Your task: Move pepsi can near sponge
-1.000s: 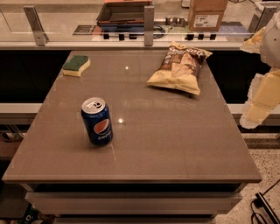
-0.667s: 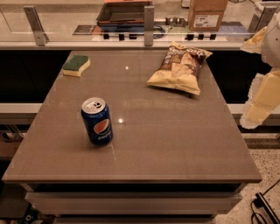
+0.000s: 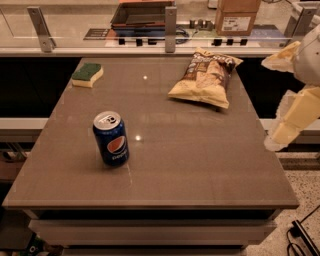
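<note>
The pepsi can [image 3: 111,139] stands upright on the brown table [image 3: 200,165], at its front left. The sponge [image 3: 87,74], green top over yellow foam, lies at the table's far left corner, well apart from the can. My gripper [image 3: 289,122] hangs at the right edge of the camera view, beyond the table's right side and far from both the can and the sponge. It holds nothing that I can see.
A crinkled yellow-brown chip bag [image 3: 206,77] lies at the table's far right. Behind the table runs a counter with a glass rail and metal posts [image 3: 170,22], a dark tray [image 3: 142,12] and a cardboard box [image 3: 237,15]. Cables [image 3: 300,235] lie on the floor at lower right.
</note>
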Motion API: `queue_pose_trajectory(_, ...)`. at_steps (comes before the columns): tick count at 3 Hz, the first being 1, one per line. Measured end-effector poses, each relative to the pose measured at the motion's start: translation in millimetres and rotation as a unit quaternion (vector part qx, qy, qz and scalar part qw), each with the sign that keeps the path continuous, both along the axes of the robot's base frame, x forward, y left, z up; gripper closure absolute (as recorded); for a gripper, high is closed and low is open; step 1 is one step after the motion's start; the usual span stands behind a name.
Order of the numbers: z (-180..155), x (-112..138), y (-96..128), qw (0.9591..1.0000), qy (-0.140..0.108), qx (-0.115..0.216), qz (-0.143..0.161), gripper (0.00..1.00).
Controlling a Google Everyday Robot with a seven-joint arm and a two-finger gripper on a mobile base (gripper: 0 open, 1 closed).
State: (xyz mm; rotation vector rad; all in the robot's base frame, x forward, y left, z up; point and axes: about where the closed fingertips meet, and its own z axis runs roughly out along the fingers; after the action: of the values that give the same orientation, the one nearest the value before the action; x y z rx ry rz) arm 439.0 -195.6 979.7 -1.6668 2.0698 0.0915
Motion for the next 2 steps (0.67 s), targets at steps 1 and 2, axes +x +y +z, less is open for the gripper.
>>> queue_pose_trajectory(1,-12,4,18,0.9965,0.007,0.076,0.033,0.00)
queue_pose_trajectory(2,-20,4,47,0.9877,0.009,0.145,0.056,0.00)
